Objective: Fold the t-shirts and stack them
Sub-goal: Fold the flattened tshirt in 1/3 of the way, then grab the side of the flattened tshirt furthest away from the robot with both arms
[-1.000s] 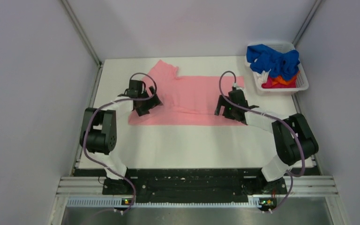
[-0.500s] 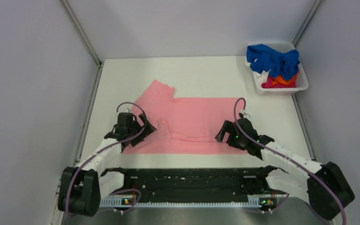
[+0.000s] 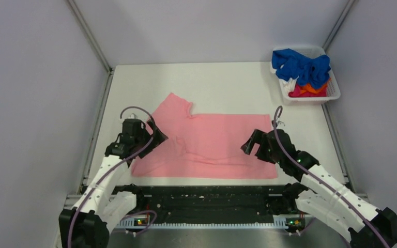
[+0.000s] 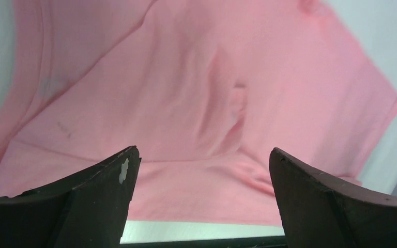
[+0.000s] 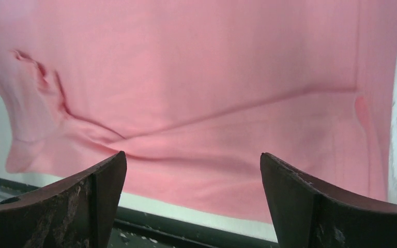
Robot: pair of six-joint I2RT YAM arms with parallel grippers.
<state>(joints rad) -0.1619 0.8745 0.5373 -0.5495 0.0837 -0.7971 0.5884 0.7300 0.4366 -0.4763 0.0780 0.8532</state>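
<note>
Here's the salmon-pink t-shirt [image 3: 212, 142], lying flat on the near half of the table [image 3: 227, 88]. Its near edge sits close to the table's front, and one sleeve [image 3: 174, 106] pokes out at the far left. We see a long crease across the body and a small bunched wrinkle toward our left.

We'd call it light, limp cloth that will sag and drag rather than hold a shape. A pinch should catch an edge or corner, taking every layer there, and both ends should lift together.

The left gripper [image 3: 154, 139] hovers over the left end, jaws spread wide with nothing between them. The right gripper [image 3: 252, 145] does likewise over the right end, wide and empty.

Far right, the white basket [image 3: 333, 95] holds a blue shirt [image 3: 300, 64], an orange shirt [image 3: 312, 89] and a red shirt [image 3: 294, 93], well apart from the pink one.
</note>
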